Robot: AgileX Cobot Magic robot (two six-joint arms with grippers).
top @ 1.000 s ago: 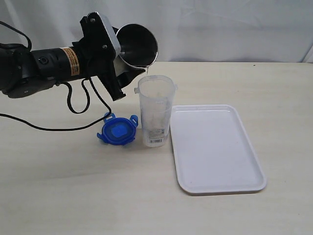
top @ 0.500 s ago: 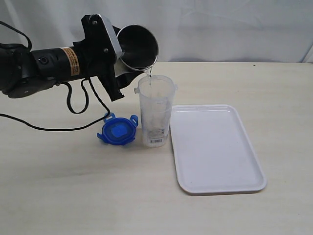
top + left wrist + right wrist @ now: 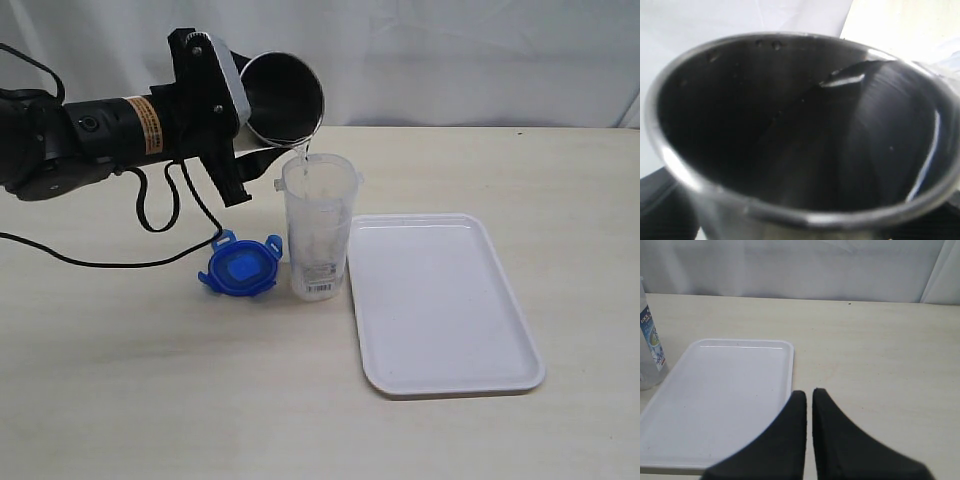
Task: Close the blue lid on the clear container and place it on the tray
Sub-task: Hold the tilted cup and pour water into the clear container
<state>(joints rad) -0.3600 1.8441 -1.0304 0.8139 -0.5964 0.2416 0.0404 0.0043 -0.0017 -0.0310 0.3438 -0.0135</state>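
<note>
Left claw [image 3: 240, 122] clamped on the steel tumbler [image 3: 285, 95], jaws spread wide around its body, arm coming in from 9 o'clock of the exterior view. Tumbler tipped on its side, mouth toward the camera and down, its low lip just above the open rim of the clear container [image 3: 318, 225]. Thin stream of clear liquid [image 3: 303, 152] runs from lip into container. Left wrist view is filled by the tumbler's [image 3: 805, 140] dark inside; claw's dark fingers show at the lower left and lower right corners. Black cable [image 3: 150, 215] loops from the arm down onto the bench [image 3: 150, 380]

Right claw [image 3: 809, 405] closed, fingers nearly touching, nothing between them, hanging over the bench just off the tray's [image 3: 720, 400] near edge. Not seen in the exterior view

Clear container stands upright on the bench, no lid on, white barcode label low on its side; liquid level can't be told. Blue lid [image 3: 240, 268] lies flat on the bench at 9 o'clock of the container, just beside its base, flaps out. Tray [image 3: 450, 385] flat on the bench at 3 o'clock of the container, its edge just beside the base. Container [image 3: 647, 340] shows at the frame edge of the right wrist view, beside the tray
</note>
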